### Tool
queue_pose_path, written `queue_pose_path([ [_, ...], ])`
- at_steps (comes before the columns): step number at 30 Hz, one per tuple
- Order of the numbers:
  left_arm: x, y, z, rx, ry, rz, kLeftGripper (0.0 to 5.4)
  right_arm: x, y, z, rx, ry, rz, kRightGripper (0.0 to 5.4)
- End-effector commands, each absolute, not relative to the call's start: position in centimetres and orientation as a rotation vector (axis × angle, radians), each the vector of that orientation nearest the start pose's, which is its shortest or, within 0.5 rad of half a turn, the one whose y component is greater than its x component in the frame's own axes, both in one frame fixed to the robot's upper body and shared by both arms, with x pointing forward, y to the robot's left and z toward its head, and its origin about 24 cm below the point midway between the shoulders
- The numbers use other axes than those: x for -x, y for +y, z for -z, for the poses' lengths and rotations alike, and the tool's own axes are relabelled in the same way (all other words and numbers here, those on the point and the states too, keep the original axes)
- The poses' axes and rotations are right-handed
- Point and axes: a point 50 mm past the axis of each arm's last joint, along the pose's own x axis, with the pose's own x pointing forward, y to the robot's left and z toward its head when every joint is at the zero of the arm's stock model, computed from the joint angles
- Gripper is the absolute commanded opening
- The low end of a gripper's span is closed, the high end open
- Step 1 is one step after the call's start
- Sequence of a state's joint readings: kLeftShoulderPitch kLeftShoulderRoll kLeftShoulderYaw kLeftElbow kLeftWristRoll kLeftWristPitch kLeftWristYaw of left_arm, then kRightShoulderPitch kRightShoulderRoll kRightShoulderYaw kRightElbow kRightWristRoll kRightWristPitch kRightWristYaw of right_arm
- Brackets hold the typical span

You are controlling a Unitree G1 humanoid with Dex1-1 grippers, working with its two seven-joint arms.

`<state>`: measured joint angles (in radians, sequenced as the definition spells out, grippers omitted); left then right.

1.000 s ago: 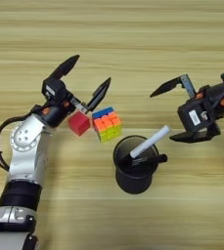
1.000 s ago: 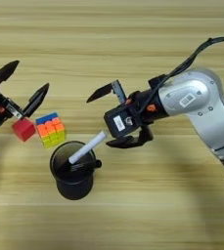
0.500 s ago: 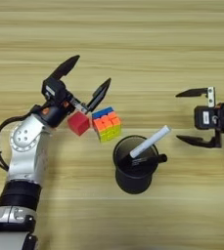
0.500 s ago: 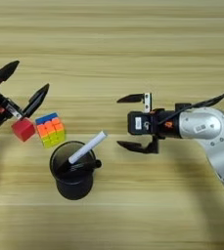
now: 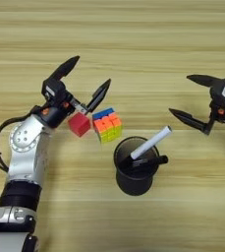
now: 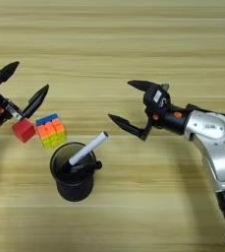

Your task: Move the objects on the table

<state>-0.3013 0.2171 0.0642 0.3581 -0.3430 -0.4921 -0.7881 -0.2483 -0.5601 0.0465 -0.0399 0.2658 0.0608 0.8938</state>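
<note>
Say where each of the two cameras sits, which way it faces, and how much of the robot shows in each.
Left eye view: on the robot's head, looking down on the table; shows the front part of the left arm with the left gripper, jaws open, above the red cube, and only the right gripper, jaws open.
Right eye view: same head, set slightly rightward, looking down; shows the front part of the right arm and just the left gripper.
Both share the red cube, puzzle cube, and black cup holding the grey pen.
</note>
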Motion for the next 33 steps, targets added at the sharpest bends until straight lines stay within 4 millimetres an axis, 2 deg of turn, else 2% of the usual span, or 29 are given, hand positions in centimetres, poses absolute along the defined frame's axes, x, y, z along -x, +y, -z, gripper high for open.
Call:
queue_pose_path([
  [1,-29.3,17.0,-9.9,-0.072,-0.492,0.687,5.4,-27.1,-17.9,-10.9,0.284,-0.018,-0.98,5.37],
  [5,-29.3,17.0,-9.9,-0.07,-0.493,0.687,5.4,-27.2,-17.7,-9.3,0.247,0.029,-0.968,5.37],
  [10,-29.3,17.0,-9.8,-0.068,-0.493,0.686,5.4,-26.9,-16.9,-8.8,0.22,0.035,-0.995,5.37],
  [22,-29.3,17.0,-9.6,-0.069,-0.486,0.684,5.4,-25.0,-14.5,-10.3,0.142,-0.038,-1.128,5.37],
  [33,-29.3,17.0,-9.6,-0.07,-0.489,0.685,5.4,-24.3,-14.1,-10.6,0.11,-0.046,-1.19,5.37],
])
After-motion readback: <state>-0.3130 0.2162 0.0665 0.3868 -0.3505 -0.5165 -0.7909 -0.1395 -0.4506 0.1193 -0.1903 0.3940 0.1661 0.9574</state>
